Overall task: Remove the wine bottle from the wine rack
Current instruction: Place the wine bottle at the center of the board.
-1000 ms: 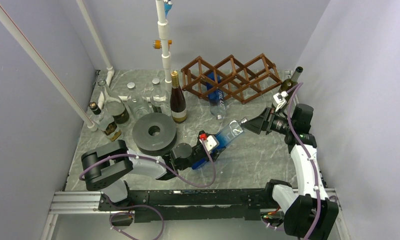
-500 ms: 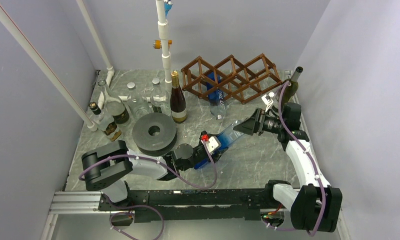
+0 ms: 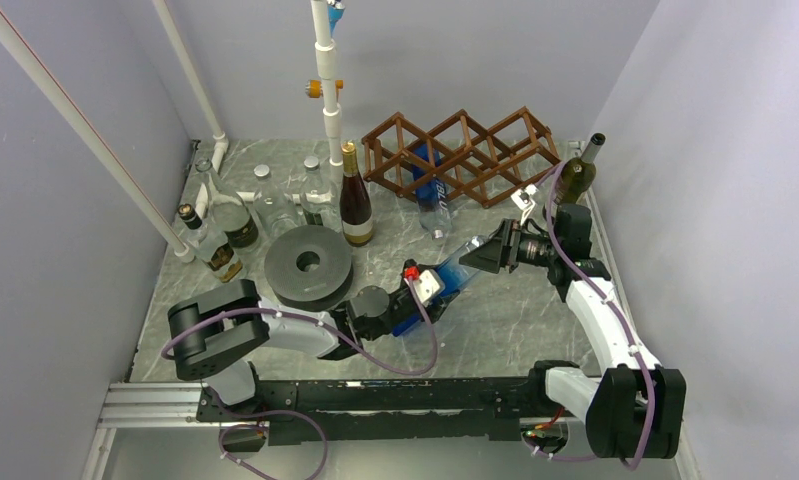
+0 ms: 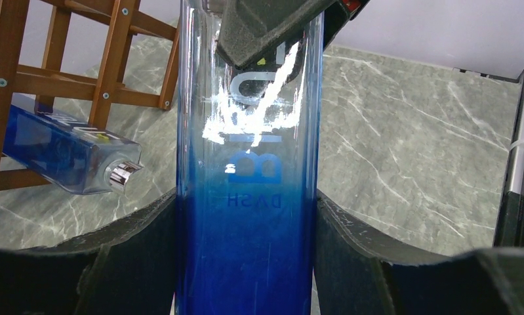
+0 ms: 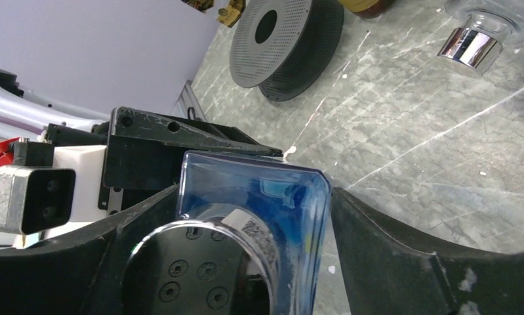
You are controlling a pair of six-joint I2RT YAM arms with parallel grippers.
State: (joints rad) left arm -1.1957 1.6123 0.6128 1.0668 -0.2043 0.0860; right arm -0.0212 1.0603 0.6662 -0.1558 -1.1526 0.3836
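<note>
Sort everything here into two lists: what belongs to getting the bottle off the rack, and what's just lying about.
Job: wine rack; blue bottle held by left gripper; right gripper at its neck end; second blue bottle lying in the rack.

Lying about: black spool; upright dark wine bottle; green bottle by the right wall; bottles at left.

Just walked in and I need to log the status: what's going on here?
The left arm has hold of one blue square glass bottle, which is off the wine rack and tilted in front of it. The left hand clamps the blue lower body; the right hand is closing on the clear neck end. A second blue bottle lies in a lower cell of the rack, its cap pointing out.
</note>
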